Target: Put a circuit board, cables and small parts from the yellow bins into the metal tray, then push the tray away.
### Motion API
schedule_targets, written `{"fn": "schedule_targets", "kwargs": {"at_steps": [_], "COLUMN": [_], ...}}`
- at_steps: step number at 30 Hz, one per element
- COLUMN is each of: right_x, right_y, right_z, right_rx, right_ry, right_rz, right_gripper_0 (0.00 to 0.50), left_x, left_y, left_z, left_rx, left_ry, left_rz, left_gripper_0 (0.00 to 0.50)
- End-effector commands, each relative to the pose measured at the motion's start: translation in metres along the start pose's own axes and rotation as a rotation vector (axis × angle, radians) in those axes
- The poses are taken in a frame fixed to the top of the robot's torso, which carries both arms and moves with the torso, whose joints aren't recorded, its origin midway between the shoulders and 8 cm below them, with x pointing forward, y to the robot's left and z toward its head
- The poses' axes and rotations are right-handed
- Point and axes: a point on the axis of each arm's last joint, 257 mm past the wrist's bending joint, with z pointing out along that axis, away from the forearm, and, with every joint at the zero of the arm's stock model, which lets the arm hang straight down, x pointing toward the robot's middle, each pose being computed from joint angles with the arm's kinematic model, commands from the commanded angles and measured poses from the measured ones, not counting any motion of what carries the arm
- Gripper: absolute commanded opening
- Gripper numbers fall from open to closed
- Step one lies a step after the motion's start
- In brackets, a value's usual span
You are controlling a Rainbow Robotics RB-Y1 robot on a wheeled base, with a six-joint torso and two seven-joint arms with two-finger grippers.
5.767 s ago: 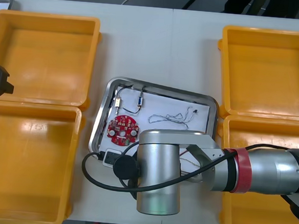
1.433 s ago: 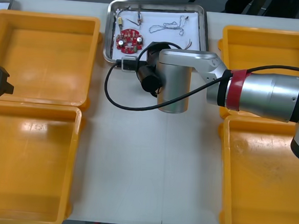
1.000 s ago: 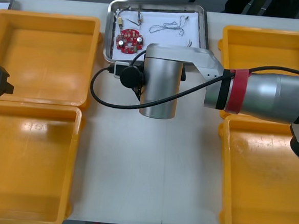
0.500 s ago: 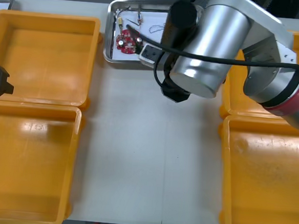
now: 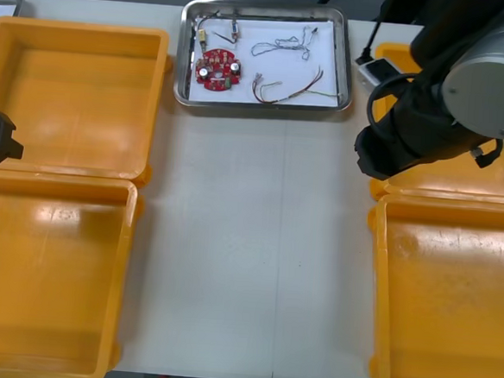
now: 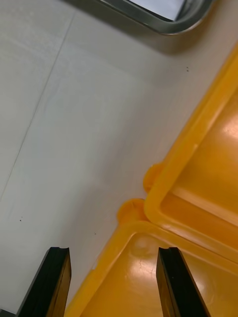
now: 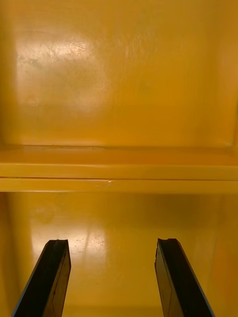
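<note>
Jaws stand apart, empty: left over yellow bins (image 7: 119,99), right near metal tray (image 5: 262,106).

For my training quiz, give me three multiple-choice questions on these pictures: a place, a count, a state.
1. Where on the table is the metal tray? A) middle B) near edge C) far edge
2. How many circuit boards lie in it? A) none B) one C) three
3. The right tool is: A) open B) shut, empty C) shut on a board
Answers: C, it sits by the far edge; B, one red board shows; A, its fingers stand apart with nothing between.
</note>
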Motion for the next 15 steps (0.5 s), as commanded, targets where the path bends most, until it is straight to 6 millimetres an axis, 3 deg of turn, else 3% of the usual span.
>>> {"fn": "schedule_targets", "kwargs": {"at_steps": [1, 8, 15], "right_x": [0.016, 0.055, 0.081], "right_y": [-0.038, -0.071, -0.088], "right_z": [-0.018, -0.02, -0.024], "right_rx": [0.031, 0.028, -0.034], "right_ry": [-0.034, -0.016, -0.007], "right_rz": [0.109, 0.247, 0.356], "right_gripper_0": [0.5, 0.5, 0.5], "left_x": [-0.003, -0.003, -0.003], "left_y": [0.017, 0.017, 0.017], "left_z": [-0.013, -0.013, -0.013], "left_rx": [-0.05, -0.05, -0.05], "left_ry": [-0.026, -0.026, -0.026], "left_rz": [-0.017, -0.017, -0.017], "left_gripper_0": [0.5, 0.5, 0.5]}}
